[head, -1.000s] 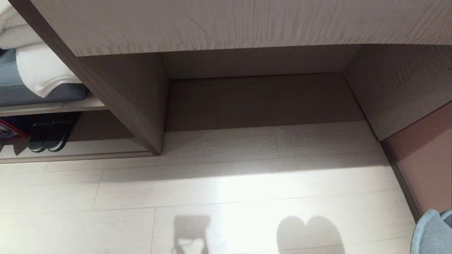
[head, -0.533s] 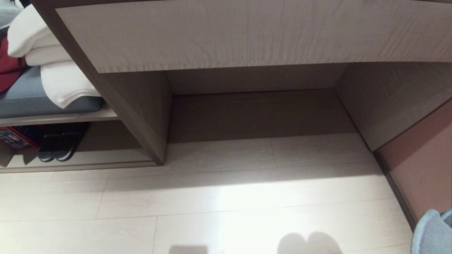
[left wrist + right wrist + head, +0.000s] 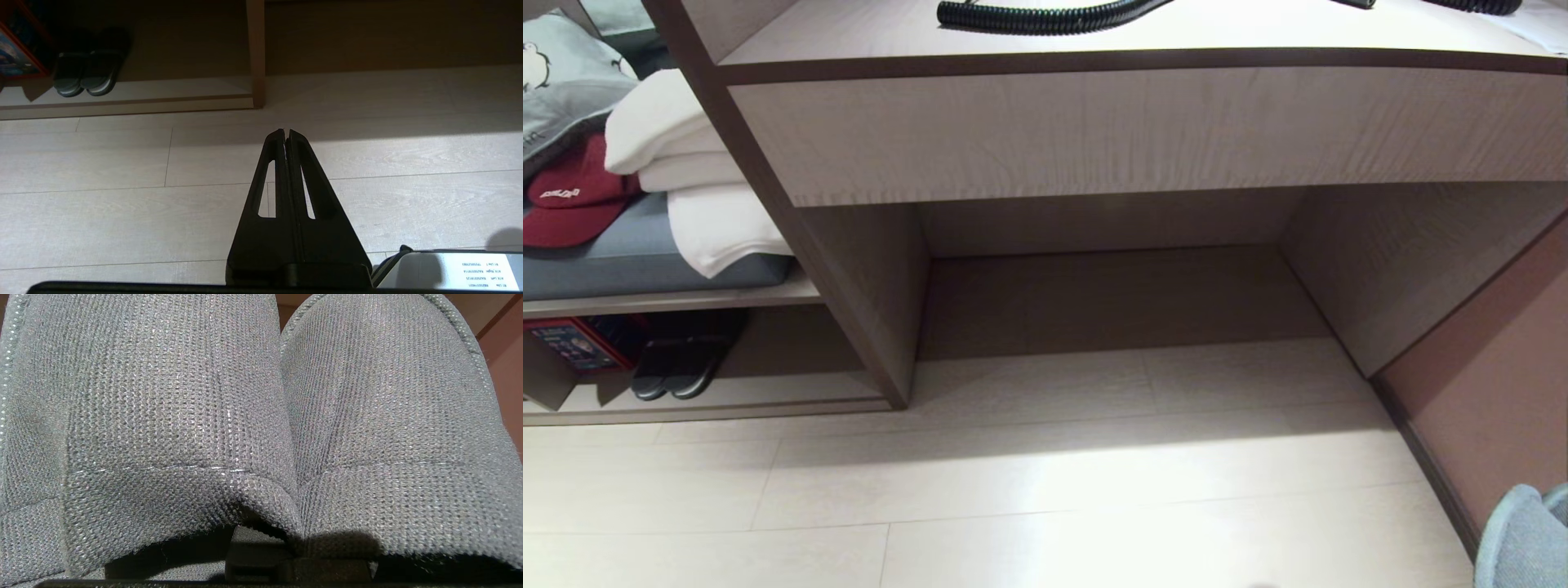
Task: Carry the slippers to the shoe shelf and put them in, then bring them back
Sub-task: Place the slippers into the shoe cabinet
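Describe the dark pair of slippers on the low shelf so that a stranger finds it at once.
Left of the wide desk recess lies a low cubby with a pale base board. The black slippers stand side by side in it, right of a red box. Unlike the grey knitted slippers, they are black with pale sole edges.

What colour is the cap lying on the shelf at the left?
Dark red, with small white lettering: the cap shows best in the head view.

Slippers [image 3: 261,416] grey knit; cap [image 3: 572,200] red; towels [image 3: 686,163] white.
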Controlling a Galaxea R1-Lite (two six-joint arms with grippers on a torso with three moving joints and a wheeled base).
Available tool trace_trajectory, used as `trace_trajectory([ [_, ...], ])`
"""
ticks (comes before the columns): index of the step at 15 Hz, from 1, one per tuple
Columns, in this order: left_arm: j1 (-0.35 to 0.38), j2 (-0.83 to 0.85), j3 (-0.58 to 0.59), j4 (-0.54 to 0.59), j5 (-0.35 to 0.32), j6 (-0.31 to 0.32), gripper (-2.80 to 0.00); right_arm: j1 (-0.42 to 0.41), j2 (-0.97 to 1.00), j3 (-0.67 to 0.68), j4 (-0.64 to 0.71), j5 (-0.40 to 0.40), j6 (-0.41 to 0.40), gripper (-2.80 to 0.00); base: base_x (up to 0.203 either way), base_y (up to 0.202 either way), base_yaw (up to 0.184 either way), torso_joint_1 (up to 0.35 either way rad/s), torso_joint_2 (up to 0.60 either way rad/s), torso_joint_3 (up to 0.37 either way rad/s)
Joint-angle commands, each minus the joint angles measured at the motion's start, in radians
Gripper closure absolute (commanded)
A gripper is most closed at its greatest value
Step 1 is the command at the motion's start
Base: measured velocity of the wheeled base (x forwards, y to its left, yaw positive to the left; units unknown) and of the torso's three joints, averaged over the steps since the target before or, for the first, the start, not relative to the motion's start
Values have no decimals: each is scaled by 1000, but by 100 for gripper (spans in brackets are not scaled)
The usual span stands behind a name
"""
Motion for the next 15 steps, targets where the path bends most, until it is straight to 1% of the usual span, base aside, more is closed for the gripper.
trace_trajectory([
  [1,0,0,2,0,1,-1,0,0,2,0,0,1,0,0,0,0,0,7,1,212],
  [15,0,0,2,0,1,-1,0,0,2,0,0,-7,12,0,0,0,0,2,2,203],
])
